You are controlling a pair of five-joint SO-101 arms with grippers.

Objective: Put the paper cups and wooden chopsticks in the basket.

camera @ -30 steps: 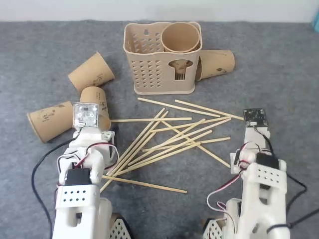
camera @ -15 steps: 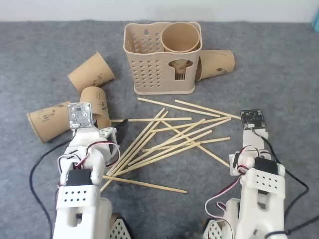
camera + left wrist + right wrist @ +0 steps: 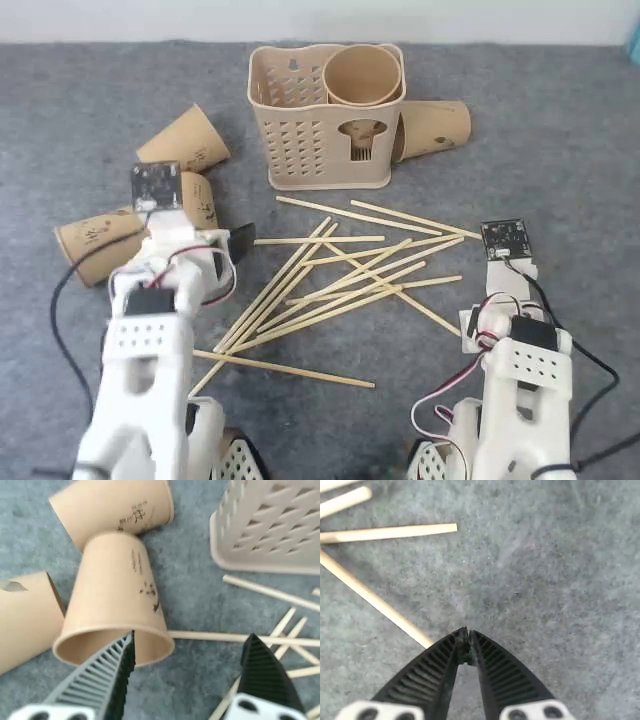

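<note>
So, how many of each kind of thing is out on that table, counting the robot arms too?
Paper cups: 5 (1 standing in the basket, 4 lying on the table)
Wooden chopsticks: about 12, too criss-crossed for an exact count
Basket: 1
Robot arms: 2
Total: about 20

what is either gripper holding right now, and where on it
Nothing held: left gripper open at a lying paper cup's rim, right gripper shut, empty.

Robot lab bench: grey felt mat (image 3: 570, 190) under basket (image 3: 320, 150), pale wall (image 3: 150, 20) behind it, wired left arm (image 3: 150, 340) and right arm (image 3: 530, 370) in front.
</note>
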